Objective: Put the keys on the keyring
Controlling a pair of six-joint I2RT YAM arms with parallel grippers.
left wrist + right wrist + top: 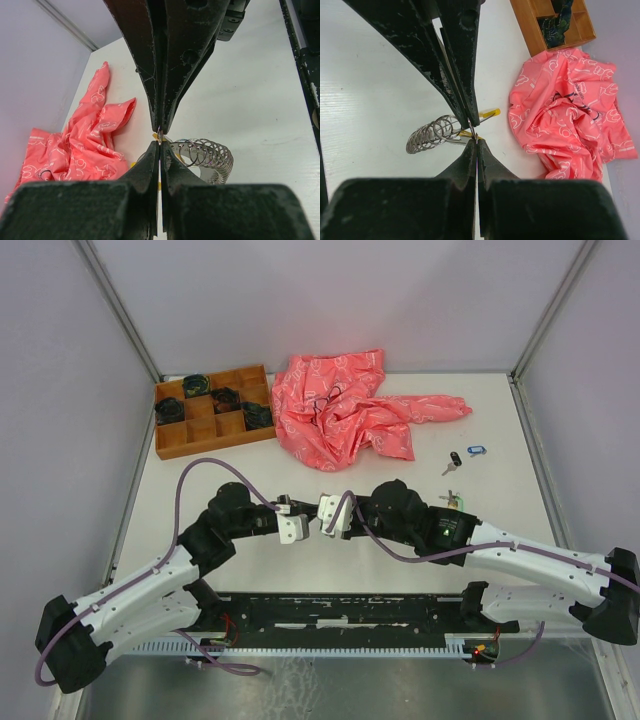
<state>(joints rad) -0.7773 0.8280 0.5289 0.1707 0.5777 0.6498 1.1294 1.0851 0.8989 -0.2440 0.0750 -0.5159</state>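
Note:
The keyring (210,154), a loop of silvery coiled wire, hangs well above the table between both grippers; it also shows in the right wrist view (426,136). My left gripper (159,147) is shut on a thin wire turn at the coil's end. My right gripper (476,145) is shut on the same spot, tip to tip with the left one, at mid-table (312,516). A yellow-tagged key (490,113) hangs by the pinch. A black-tagged key (455,459), a blue-tagged key (476,450) and a green-tagged key (456,502) lie at the right.
A crumpled pink cloth (345,410) lies at the back centre. A wooden compartment tray (166,446) with dark coiled bundles stands at the back left. Purple cables loop off both arms. Grey walls close the sides and back.

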